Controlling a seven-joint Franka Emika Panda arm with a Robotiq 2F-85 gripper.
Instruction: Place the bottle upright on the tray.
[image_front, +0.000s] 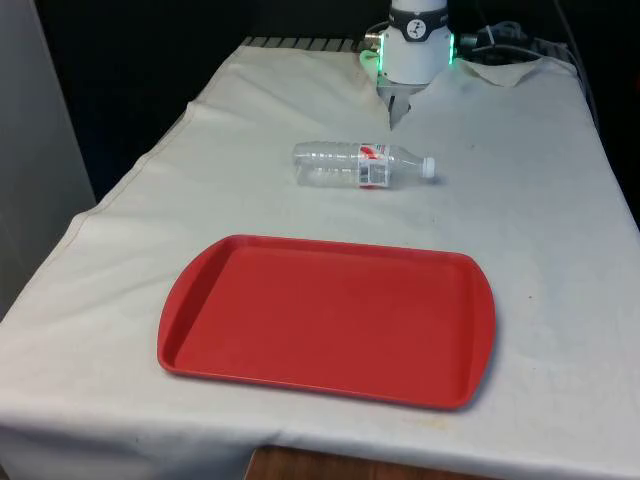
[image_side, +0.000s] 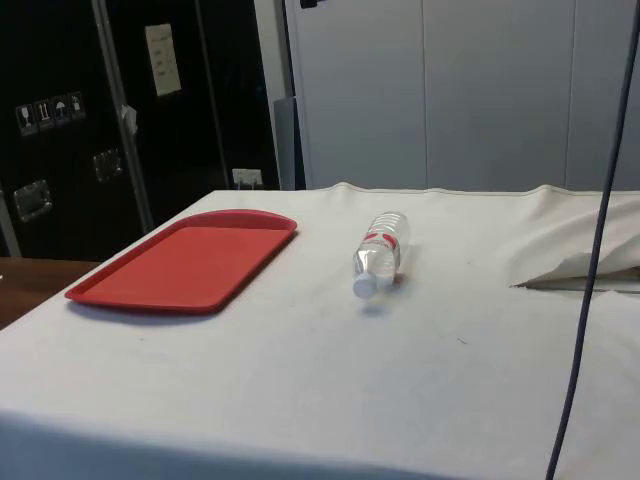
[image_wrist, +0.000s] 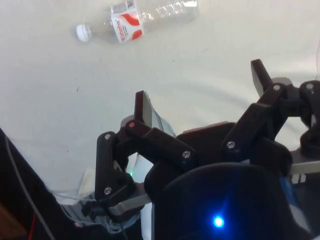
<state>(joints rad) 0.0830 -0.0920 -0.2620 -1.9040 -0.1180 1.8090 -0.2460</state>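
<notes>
**Nothing yet done: bottle lying flat, tray bare**

Plainly, the task has not begun in any visible way. The bottle (image_front: 362, 165) lies on its side on the white cloth (image_front: 540, 200), its white cap pointing to the front view's right and its red-and-white label near the neck end. It touches nothing but the cloth. The red tray (image_front: 330, 318) sits apart from it, nearer the front camera, and its floor carries nothing.

In the wrist view, the gripper (image_wrist: 200, 102) hangs clear of the bottle, with open cloth between them. Its jaws are spread wide and grip nothing.

By my reading, the whole sequence is left: reach the bottle, close on it, lift, turn it upright, and set it on the tray. The clear plastic looks light and round, so it may roll if nudged.

Some things are hard to make out. The arm is cut off at the top edge of the front view, so its pose is uncertain. The label's printing cannot be read, and whether the bottle holds any liquid cannot be told.
</notes>
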